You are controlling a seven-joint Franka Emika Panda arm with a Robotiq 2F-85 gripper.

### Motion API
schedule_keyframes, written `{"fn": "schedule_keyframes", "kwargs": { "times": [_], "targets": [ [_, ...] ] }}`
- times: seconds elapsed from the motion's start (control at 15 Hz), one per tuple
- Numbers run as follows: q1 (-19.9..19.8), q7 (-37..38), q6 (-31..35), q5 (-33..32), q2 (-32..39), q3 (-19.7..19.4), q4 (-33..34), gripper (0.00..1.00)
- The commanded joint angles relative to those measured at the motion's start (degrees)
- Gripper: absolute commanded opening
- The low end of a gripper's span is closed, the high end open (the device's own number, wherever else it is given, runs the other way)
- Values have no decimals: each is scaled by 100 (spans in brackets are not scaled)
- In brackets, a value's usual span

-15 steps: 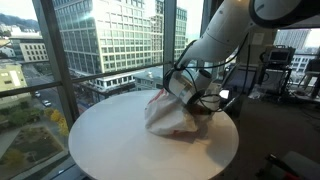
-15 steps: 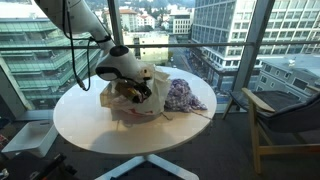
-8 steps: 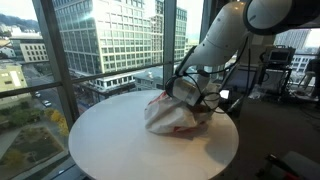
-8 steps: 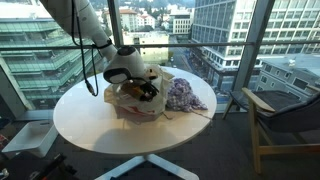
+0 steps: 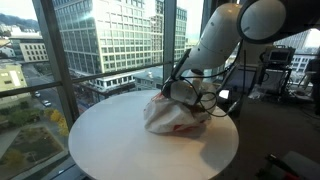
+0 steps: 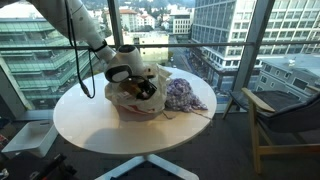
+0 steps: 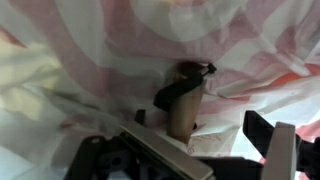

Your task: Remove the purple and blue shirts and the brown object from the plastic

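Note:
The plastic (image 5: 168,113) is a crumpled white bag lying on the round white table (image 5: 110,140), and it also shows on the table in an exterior view (image 6: 130,104). My gripper (image 5: 186,92) reaches down into the bag's mouth (image 6: 141,89), jaws open. In the wrist view the plastic (image 7: 80,60) fills the picture, white with pink showing through. The brown object (image 7: 184,108) stands upright between my open gripper's (image 7: 200,128) fingers, with a dark piece on its top. A purple shirt (image 6: 184,95) lies on the table beside the bag. The blue shirt is not visible.
Tall windows (image 5: 100,40) stand close behind the table. A wooden armchair (image 6: 285,115) sits off to one side. Dark equipment (image 5: 275,70) stands beyond the arm. The table's near half (image 6: 110,135) lies in front of the bag.
The arm has swung slightly and the gripper has shifted a little in the bag, toward the purple shirt. The jaws stay open.

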Motion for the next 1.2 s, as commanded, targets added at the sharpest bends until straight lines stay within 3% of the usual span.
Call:
{"fn": "schedule_keyframes", "kwargs": {
  "times": [0.0, 0.07, 0.2, 0.27, 0.67, 0.73, 0.8, 0.93, 1.13],
  "targets": [
    [390, 725, -332, -354, 265, -431, 260, 100],
    [427, 815, -385, -397, 292, -469, 296, 75],
    [509, 1012, -500, -488, 332, -569, 334, 68],
    [-82, 1633, -150, -1484, 116, 61, 221, 58],
    [-566, 3563, -319, -3820, -26, 271, 183, 13],
    [-597, 3786, -353, -4132, -79, 262, 169, 11],
    [-596, 3952, -422, -4396, -141, 230, 158, 15],
    [-384, 4316, -704, -4931, -305, -75, 110, 16],
    [-422, 4491, -1012, -5546, -803, -89, -4, 16]
  ]
}}
